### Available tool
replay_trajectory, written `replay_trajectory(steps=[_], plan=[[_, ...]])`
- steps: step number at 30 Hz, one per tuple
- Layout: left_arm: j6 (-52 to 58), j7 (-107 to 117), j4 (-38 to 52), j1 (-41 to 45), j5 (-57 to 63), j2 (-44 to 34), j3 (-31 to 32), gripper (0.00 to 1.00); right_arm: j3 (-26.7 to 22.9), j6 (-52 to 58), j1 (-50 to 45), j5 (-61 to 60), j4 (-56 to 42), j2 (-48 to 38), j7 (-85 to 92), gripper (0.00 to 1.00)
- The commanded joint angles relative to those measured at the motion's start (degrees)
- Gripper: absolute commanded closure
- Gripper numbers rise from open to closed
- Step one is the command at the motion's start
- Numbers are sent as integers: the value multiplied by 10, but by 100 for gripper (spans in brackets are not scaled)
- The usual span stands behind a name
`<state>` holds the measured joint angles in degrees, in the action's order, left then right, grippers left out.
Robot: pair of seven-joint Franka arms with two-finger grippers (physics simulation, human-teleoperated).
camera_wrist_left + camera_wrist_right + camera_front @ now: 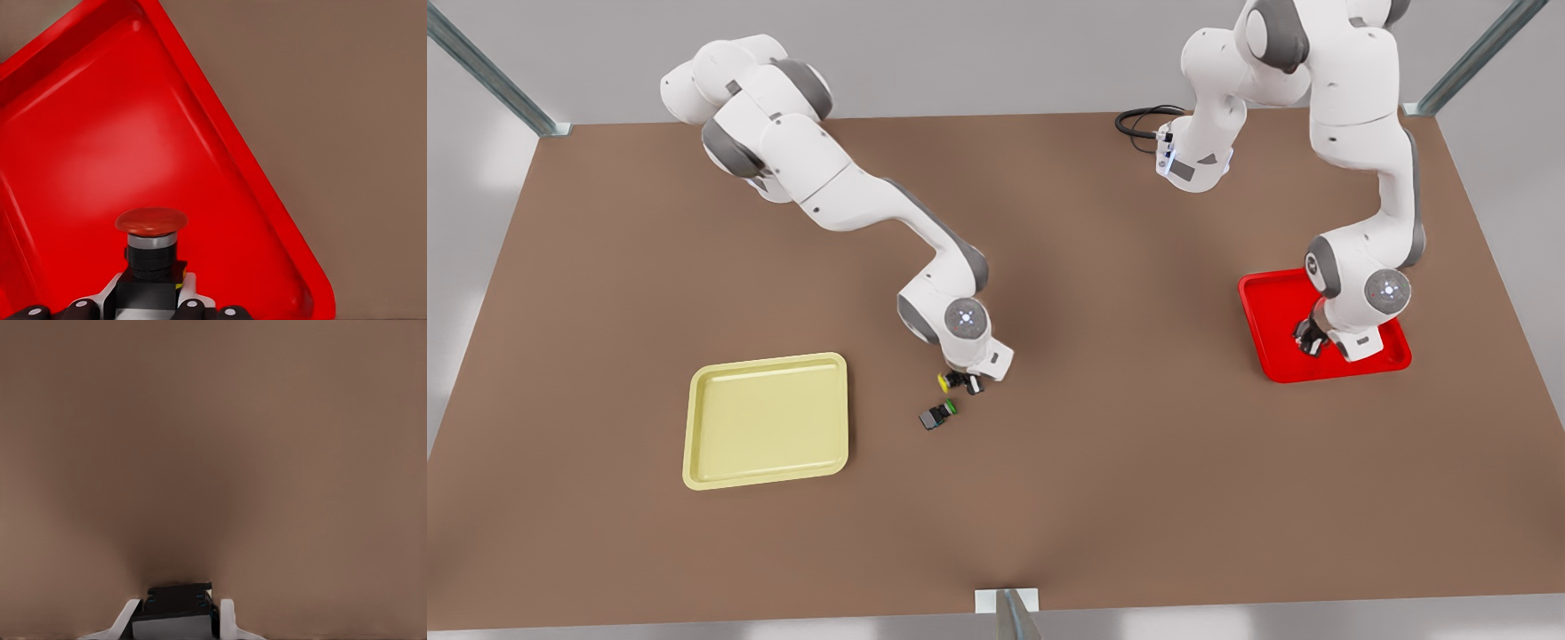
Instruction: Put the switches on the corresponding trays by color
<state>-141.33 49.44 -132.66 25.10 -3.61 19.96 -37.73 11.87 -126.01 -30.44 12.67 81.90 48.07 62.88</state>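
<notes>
Red-capped switch upright over the red tray, clamped by the left claw, cap plain in the left wrist view. Yellow-capped switch low at the desk, pinched in the right claw; dark body between the fingers in the right wrist view. Green-capped switch just beside. Pale yellow tray apart toward the front view's left, bare desk between.

**Lighting: even, soft, no defects**

Diffuse overhead light. Table evenly lit, with faint soft shadows under both arms. Mild sheen on red tray. Right wrist view darkens toward lower centre. Focus sharp throughout.
</notes>
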Motion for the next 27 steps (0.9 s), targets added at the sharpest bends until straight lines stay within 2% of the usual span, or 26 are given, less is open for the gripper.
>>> replay_trajectory(steps=[1,2,3,4,6,12,16,19,23,24,25,26,27], plan=[[-5,-1,-6,0,-14,-1,-1,45,0,0,5,1,0,-1,1,51],[-7,-1,-16,0,-16,0,0,44,0,-1,13,1,1,-3,1,51],[-11,-1,-22,0,-19,1,0,33,-5,-12,20,1,15,-12,1,51],[-11,-1,-25,0,-23,3,0,0,-10,-17,30,1,19,-16,1,51],[-10,-1,-26,0,-25,3,0,0,-21,-39,47,0,44,-36,1,51],[-3,-2,-24,0,-25,-5,-1,0,-25,-125,138,2,222,-141,23,51],[11,-9,-15,0,-25,-17,-1,0,-62,-167,159,1,223,-133,88,51],[87,-30,58,1,-24,-30,-1,0,-78,-170,172,0,215,-134,116,51],[221,-120,266,7,-24,-5,57,0,-83,-169,216,0,255,-164,133,51],[254,-216,323,7,-25,10,59,0,-84,-168,234,-1,263,-167,134,51],[276,-328,357,7,-25,10,67,0,-84,-168,250,-1,271,-171,135,48],[319,-409,401,7,-25,10,71,0,-92,-169,254,-2,273,-170,135,32],[368,-428,456,7,-21,10,93,0,-94,-169,254,-3,273,-170,135,5]])
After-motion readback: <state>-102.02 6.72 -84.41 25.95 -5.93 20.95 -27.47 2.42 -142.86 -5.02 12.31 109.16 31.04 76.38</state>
